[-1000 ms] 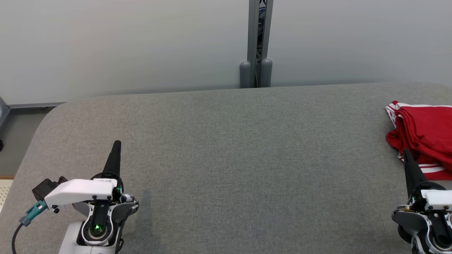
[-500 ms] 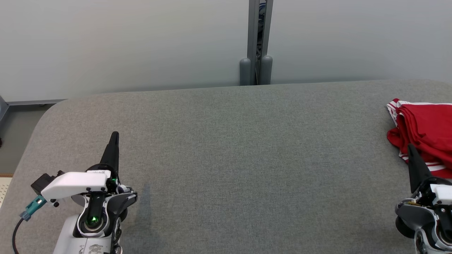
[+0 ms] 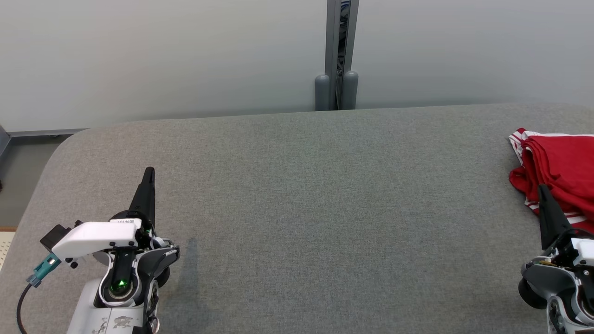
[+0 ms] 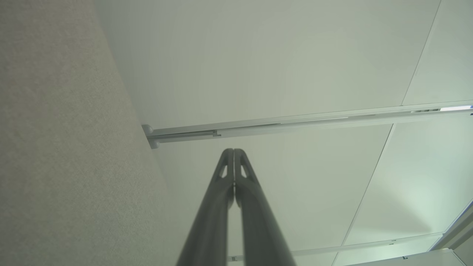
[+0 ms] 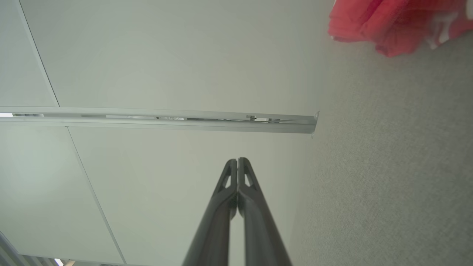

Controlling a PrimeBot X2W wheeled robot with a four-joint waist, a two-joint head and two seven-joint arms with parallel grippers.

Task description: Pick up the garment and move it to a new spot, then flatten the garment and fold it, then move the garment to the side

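Along the right edge of the grey fabric-covered table [image 3: 325,208] the red garment [image 3: 564,162] lies folded in a layered stack. Its cloth is layered in soft folds, and white-striped trim shows at its far-left corner and along its near hem. The border of the head view cuts off its right-hand part, so its full outline and what kind of garment it is cannot be made out. The right wrist view shows it as a blurred red mass with a white patch, cropped by that view's edge. The right gripper [image 3: 541,189] points up just in front of the stack, and its tip overlaps the striped hem in the head view. Whether it touches the cloth cannot be told. Its two dark fingers are pressed together tip to tip with nothing between them. The left gripper [image 3: 149,172] hovers over the table's left part, well apart from the garment, its jaws likewise clenched and empty. Behind the table, pale wall panels meet at a grey post [image 3: 337,55].
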